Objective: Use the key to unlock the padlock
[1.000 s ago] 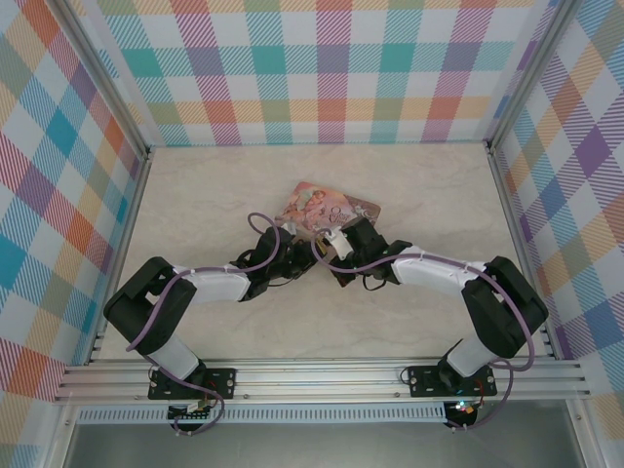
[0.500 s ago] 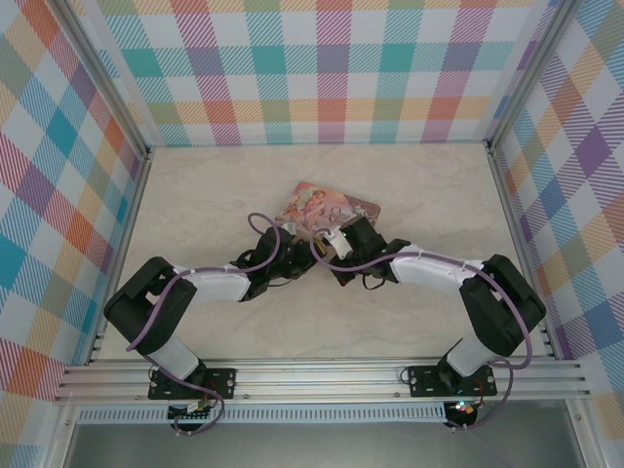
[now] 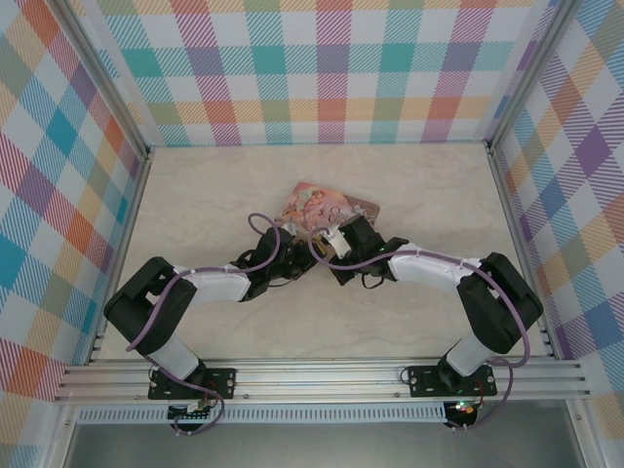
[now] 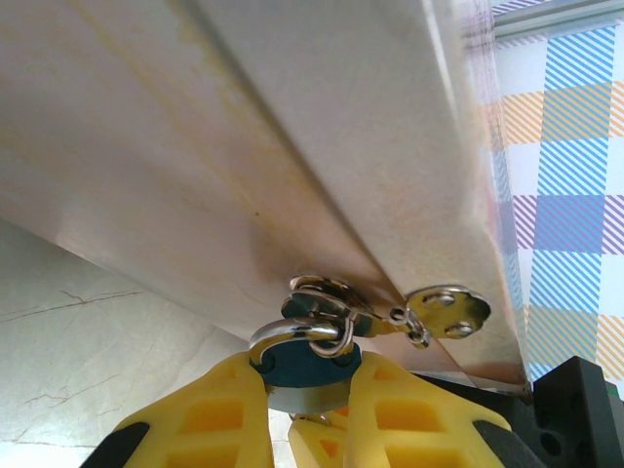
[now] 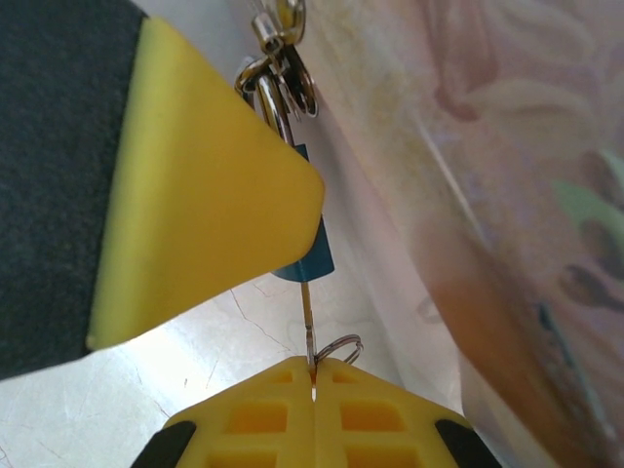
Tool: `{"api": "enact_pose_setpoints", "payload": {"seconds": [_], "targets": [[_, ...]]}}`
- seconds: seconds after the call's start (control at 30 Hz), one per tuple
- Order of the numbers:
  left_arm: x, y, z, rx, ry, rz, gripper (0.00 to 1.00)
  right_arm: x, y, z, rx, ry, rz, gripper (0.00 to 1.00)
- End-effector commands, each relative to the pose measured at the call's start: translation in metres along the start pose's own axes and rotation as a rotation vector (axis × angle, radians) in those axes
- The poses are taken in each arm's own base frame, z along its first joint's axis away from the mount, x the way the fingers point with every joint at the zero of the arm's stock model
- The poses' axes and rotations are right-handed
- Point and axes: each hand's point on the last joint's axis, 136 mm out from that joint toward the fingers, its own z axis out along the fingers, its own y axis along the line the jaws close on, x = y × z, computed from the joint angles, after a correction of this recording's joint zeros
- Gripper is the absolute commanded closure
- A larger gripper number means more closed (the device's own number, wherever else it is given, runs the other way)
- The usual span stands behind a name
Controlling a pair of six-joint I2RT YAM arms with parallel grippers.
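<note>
My left gripper [image 4: 305, 392] is shut on the small blue padlock [image 4: 302, 363], its yellow fingers [image 4: 219, 409] pressing both sides of the body. The padlock's metal shackle [image 4: 292, 331] passes through the latch on the pink pictured tin [image 4: 322, 127]. In the right wrist view my right gripper [image 5: 313, 376] is shut on the thin key [image 5: 308, 310], whose shaft runs up into the underside of the padlock [image 5: 314, 257]. A small key ring [image 5: 340, 346] hangs beside the fingertips. From above, the left gripper [image 3: 295, 255] and right gripper [image 3: 330, 253] meet at the tin's near edge.
The pink tin [image 3: 327, 207] lies on the marble-patterned table [image 3: 214, 195], mid-table. A round metal latch plate [image 4: 448, 310] is riveted to the tin's side. Checked walls close in the left, back and right; an aluminium rail [image 3: 322, 375] runs along the near edge.
The right arm's elbow has edged slightly to the left. Both grippers stay together at the tin's near edge, with the same grips.
</note>
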Motion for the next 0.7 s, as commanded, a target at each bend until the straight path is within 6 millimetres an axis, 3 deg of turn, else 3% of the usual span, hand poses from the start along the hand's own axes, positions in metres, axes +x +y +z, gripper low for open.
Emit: {"api": "enact_pose_setpoints", "payload": {"seconds": [0.0,0.33,0.67], "targets": [[0.003,-0.033,-0.004,0.104,0.006,0.042,0.98,-0.013,0.003,0.001,-0.025,-0.022,-0.019,0.95],[0.005,-0.036,-0.004,0.114,0.013,0.045,0.99,-0.02,0.008,0.002,-0.054,-0.037,-0.008,0.96],[0.007,-0.031,-0.004,0.102,0.018,0.046,0.99,-0.044,0.01,-0.016,-0.108,-0.14,0.051,0.95]]}}
